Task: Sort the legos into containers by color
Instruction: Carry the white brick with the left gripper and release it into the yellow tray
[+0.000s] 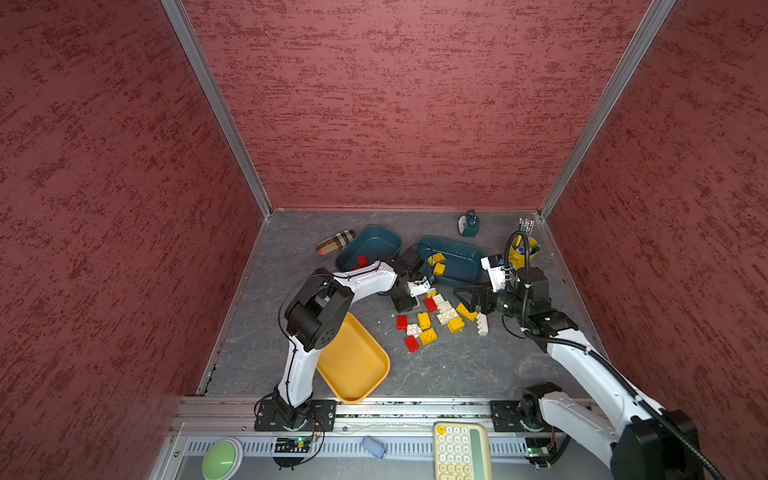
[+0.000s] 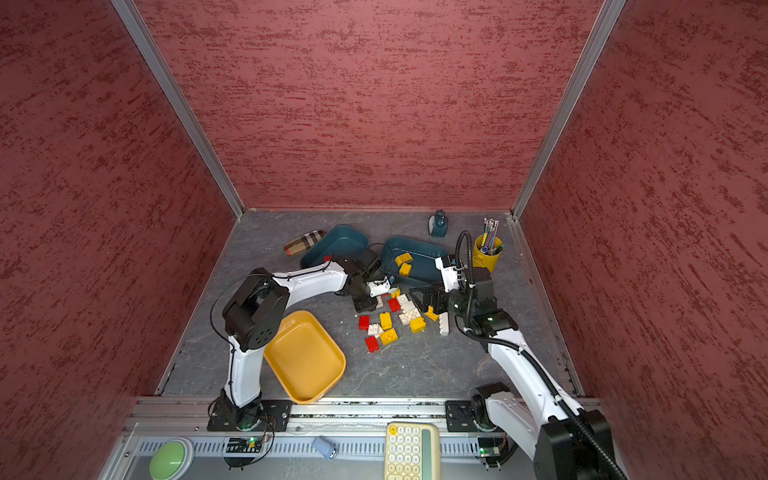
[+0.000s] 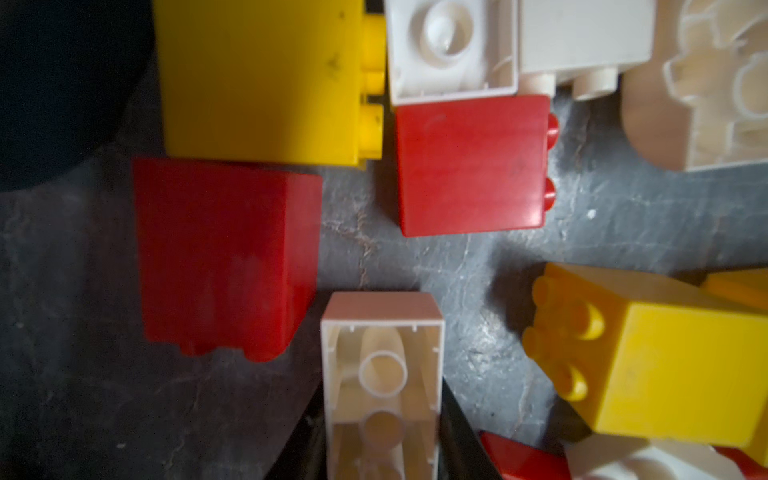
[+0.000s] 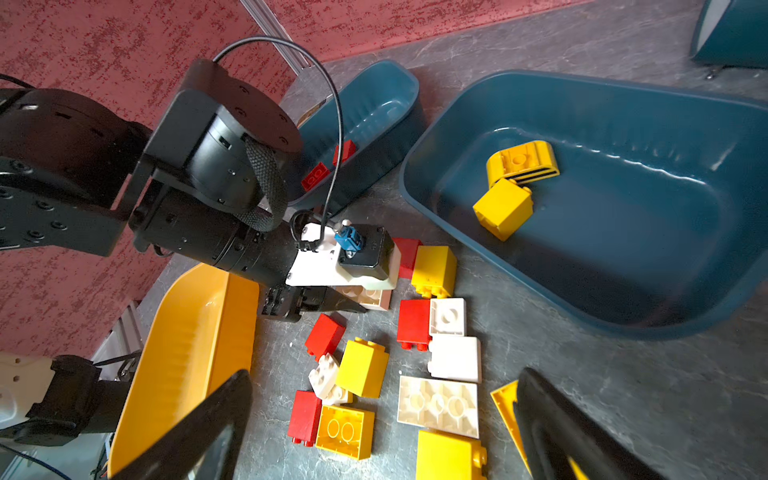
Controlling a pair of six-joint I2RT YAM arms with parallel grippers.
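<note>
- Grey stone-patterned tabletop (image 1: 457,374) sits boxed in by red textured walls (image 1: 395,104). A green button (image 1: 222,455) and a cream keypad (image 1: 459,451) lie at the near edge, outside it.
- Nearest container is the mustard-yellow tray (image 1: 353,365), well apart from both pairs of fingers, beside the left arm's base.
- Loose legos (image 1: 432,322) in red, yellow and white lie scattered on the table, just short of the fingers and between them.
- Right gripper (image 4: 384,376) hangs over the pile's edge with its fingers (image 4: 208,424) spread wide, gripping nothing. A yellow brick (image 4: 505,399) lies just beside one finger.
- Left gripper (image 3: 380,419) is down in the pile, fingers (image 3: 457,436) closed on a white brick (image 3: 380,365) whose hollow underside faces the wrist camera. A red brick (image 3: 224,257) lies just off one finger.
- Beyond the left fingers, one teal tray (image 1: 376,243) holds red bricks (image 1: 361,261). Beyond the right fingers, the other teal tray (image 1: 465,253) holds two yellow bricks (image 1: 436,264).
- Farthest back are a plaid case (image 1: 336,242), a small teal clock (image 1: 469,224) and a yellow pen cup (image 1: 521,249).
</note>
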